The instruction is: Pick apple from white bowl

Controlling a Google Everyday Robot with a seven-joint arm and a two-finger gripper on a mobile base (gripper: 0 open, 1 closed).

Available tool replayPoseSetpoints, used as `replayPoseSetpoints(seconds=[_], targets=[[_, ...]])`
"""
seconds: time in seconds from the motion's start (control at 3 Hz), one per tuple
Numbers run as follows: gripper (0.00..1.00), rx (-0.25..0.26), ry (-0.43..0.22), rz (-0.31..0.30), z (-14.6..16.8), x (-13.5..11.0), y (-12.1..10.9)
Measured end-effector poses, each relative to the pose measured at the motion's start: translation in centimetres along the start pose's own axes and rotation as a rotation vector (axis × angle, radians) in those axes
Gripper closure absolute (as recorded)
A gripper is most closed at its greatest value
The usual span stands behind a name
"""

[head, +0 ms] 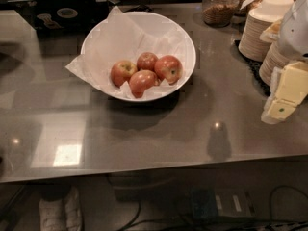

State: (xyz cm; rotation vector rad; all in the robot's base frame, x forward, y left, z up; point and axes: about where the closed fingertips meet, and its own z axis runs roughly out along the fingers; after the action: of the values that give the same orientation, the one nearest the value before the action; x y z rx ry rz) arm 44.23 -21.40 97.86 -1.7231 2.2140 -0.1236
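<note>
The large round red apple (168, 69) lies rightmost among three other red apples (142, 82) in the wide white paper-lined bowl (186, 44) on the glossy grey bench (144, 138). The cream claw (285, 97) hangs at the right edge, well apart from the bowl, with nothing seen in its grip. It is fully open.
</note>
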Motion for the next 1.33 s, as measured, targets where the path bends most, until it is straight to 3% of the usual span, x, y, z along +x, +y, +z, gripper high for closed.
replayPoseSetpoints(seconds=[0.33,0.67,1.0,1.33], targets=[[0.0,0.029,-0.041,-0.025,0.3,-1.0,-1.1],[0.0,0.026,-0.126,-0.053,1.6,-2.5,-2.4],[0.0,-0.011,-0.183,-0.086,3.2,-4.1,-2.9],[0.0,-0.014,-0.186,-0.086,3.3,-4.1,-3.0]])
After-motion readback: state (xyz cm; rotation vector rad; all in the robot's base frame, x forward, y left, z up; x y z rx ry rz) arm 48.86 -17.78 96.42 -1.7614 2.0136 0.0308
